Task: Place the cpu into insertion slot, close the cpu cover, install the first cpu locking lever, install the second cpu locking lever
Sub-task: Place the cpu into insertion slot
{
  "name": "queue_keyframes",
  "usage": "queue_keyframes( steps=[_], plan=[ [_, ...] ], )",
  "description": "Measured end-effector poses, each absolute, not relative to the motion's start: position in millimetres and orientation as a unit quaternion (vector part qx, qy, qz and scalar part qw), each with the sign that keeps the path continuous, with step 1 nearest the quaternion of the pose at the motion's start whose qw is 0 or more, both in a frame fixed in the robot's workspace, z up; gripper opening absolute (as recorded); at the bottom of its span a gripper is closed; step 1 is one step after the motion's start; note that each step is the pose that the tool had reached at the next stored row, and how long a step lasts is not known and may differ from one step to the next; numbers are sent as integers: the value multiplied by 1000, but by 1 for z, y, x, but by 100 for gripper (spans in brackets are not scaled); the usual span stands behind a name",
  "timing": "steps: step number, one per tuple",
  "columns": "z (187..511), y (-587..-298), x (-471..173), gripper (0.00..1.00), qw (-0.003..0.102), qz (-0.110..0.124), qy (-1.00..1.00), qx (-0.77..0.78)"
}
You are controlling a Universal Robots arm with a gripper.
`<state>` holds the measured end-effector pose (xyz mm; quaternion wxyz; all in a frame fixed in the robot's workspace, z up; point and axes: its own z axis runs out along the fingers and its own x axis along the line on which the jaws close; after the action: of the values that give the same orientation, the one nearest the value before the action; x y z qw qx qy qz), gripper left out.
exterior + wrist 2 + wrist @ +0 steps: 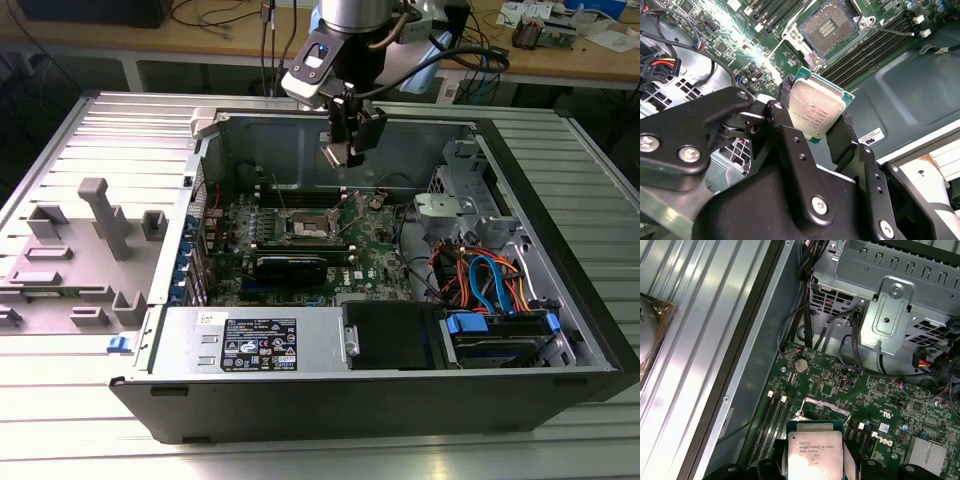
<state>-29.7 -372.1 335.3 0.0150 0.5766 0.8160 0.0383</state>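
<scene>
In the upper centre of the exterior view, the gripper (343,150) is hovering above the open case (560,210), its fingers clamping the cpu (816,111) by two opposite edges, while the insertion slot (305,227) is lying uncovered on the motherboard (378,256) near the frame's centre, apart from the cpu.

- The cpu (814,106): lower corner hidden between the fingers (840,141) of the gripper (816,114) in the second wrist view; near edge cut off in the first wrist view.
- The insertion slot (829,27), beyond the gripper: one corner cut off in the second wrist view; mostly hidden behind the cpu in the first wrist view.
</scene>
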Motion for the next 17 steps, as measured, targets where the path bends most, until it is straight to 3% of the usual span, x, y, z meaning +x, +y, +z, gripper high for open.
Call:
queue_keyframes(
  steps=[17],
  plan=[
    [335,-372,-30,54,16,38,796,603]
  ],
)
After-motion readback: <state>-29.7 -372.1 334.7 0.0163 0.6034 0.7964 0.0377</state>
